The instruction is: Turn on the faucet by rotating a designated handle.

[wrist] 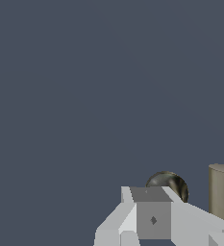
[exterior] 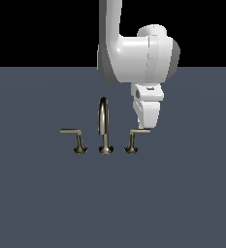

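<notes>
The faucet [exterior: 104,127] stands mid-floor in the exterior view: a tall arched spout between two short levers. The designated handle [exterior: 138,131] is the lever on the exterior view's right, its thin arm jutting rightward from a flared post. My white gripper [exterior: 146,126] hangs point-down at the outer end of that arm, touching or just behind it. Its fingers read as one block with no gap, nothing held. In the wrist view the gripper [wrist: 152,211] sits in front of a rounded metal faucet part [wrist: 173,181] and a brass cylinder [wrist: 222,199]; which faucet pieces these are is unclear.
The mirror-image lever [exterior: 74,136], arm pointing left, stands on the other side of the spout. The faucet rests on a flat blue-grey floor [exterior: 112,203]. My white arm [exterior: 134,53] comes down from above, behind the faucet.
</notes>
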{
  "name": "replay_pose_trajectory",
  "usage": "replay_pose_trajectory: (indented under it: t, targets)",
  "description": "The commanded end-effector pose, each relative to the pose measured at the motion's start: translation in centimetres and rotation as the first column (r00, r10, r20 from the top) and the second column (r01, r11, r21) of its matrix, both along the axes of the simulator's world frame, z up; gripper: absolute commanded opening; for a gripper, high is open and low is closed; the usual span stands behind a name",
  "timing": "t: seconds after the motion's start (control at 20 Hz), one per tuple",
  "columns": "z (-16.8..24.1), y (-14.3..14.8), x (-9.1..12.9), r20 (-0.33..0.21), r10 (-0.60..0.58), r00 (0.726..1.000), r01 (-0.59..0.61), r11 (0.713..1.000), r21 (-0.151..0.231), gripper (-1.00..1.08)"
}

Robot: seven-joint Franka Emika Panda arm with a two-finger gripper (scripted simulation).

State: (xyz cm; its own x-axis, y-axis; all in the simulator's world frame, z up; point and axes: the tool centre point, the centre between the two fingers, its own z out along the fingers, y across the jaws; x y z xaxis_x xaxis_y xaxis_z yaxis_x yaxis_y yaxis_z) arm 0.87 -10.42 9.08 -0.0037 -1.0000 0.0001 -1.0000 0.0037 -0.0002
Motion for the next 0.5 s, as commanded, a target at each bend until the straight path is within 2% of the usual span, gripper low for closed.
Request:
replay_pose_trajectory:
  t: [0.0, 0.45]
  targets:
    - [0.0, -0.2, -0.3, 0.000, 0.000, 1.000, 0.000, 1.000, 0.000, -1.00]
    - [0.0, -1.8, -3.4, 0.000, 0.000, 1.000, 0.000, 1.000, 0.000, -1.00]
